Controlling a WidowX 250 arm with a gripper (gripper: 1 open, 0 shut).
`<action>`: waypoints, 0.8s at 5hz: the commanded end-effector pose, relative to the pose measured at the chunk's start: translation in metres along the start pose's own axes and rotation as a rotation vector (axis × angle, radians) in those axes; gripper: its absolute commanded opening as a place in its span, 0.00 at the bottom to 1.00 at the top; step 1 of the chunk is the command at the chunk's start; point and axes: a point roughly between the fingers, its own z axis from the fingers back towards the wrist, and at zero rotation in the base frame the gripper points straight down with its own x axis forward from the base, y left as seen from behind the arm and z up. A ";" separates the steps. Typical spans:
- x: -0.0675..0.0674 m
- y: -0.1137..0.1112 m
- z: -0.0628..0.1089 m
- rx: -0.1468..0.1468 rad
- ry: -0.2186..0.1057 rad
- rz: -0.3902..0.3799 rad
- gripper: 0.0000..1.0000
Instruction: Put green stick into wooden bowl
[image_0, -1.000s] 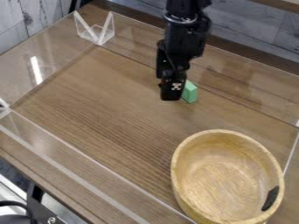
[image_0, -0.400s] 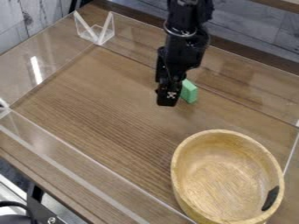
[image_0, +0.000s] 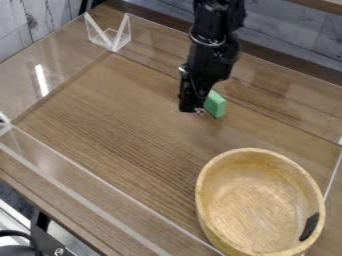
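Now shut beside the green stick (image_0: 213, 103) after standing wide a moment ago, gripper (image_0: 195, 107) low over the table, wooden bowl (image_0: 261, 203) still empty.

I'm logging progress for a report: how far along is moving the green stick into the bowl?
Reach still under way: the gripper is down near the green stick, jaws shut beside it. The stick is not visibly lifted off the table. Left: grasp, carry and release into the wooden bowl, which holds nothing.
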 end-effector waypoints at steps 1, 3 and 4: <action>0.003 0.005 0.007 0.033 -0.015 0.007 0.00; 0.003 0.007 0.003 0.046 -0.003 0.024 0.00; 0.004 0.008 0.003 0.052 0.001 0.034 0.00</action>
